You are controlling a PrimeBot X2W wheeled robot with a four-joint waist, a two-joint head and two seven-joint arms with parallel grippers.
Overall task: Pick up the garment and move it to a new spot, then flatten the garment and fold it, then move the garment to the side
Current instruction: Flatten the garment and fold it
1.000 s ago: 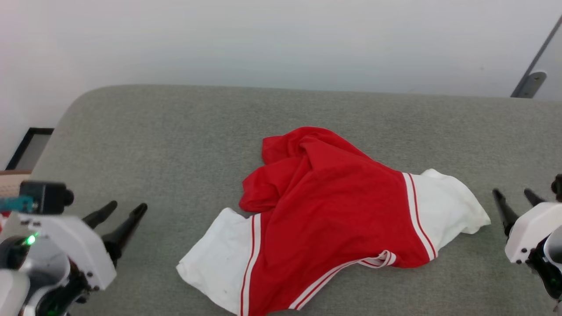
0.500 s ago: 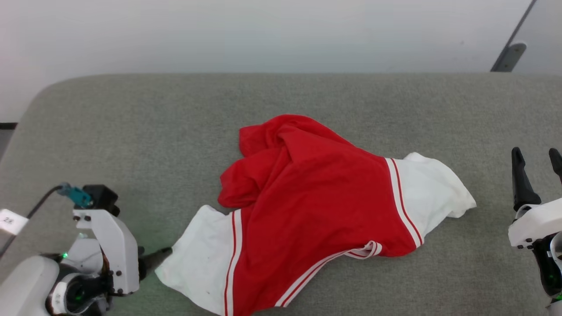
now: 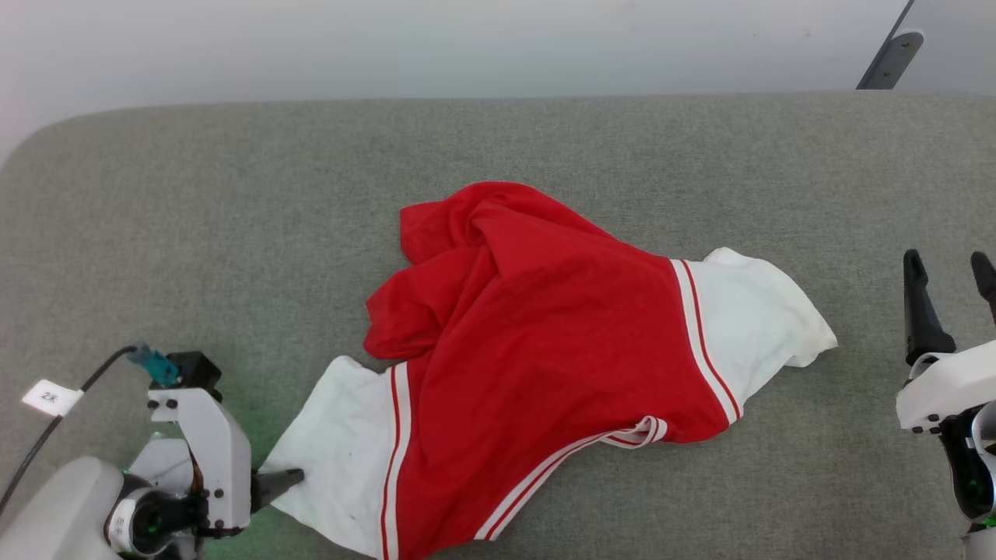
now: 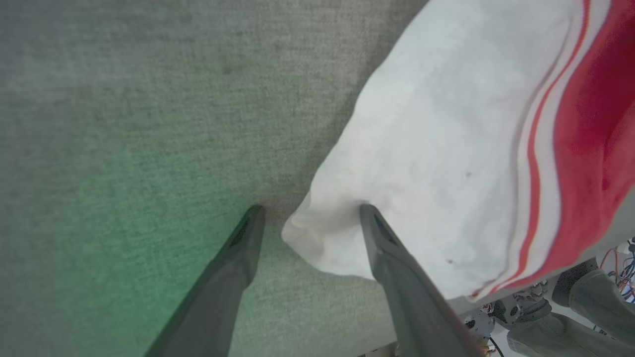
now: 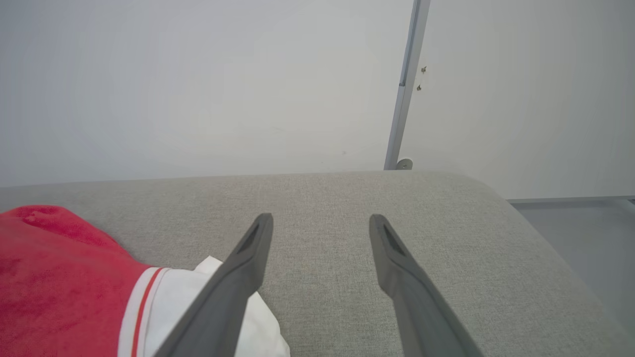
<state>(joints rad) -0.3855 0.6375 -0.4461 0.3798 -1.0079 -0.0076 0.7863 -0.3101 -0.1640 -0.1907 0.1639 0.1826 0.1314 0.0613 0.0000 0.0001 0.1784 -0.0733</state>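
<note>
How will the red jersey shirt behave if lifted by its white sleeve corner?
Likely floppy: the red jersey shirt lies crumpled in soft folds, so it should drape from the white sleeve end that the open left gripper straddles. Probably light: the cloth looks thin. It may drag on the textured grey surface.

Garment (image 3: 545, 334): red, white sleeve ends, thin red-and-white stripes. Padded top (image 3: 233, 218): grey, speckly. Wall (image 3: 467, 47): plain white. Left gripper (image 4: 310, 208), right gripper (image 3: 945, 260): black fingers, white bodies.
</note>
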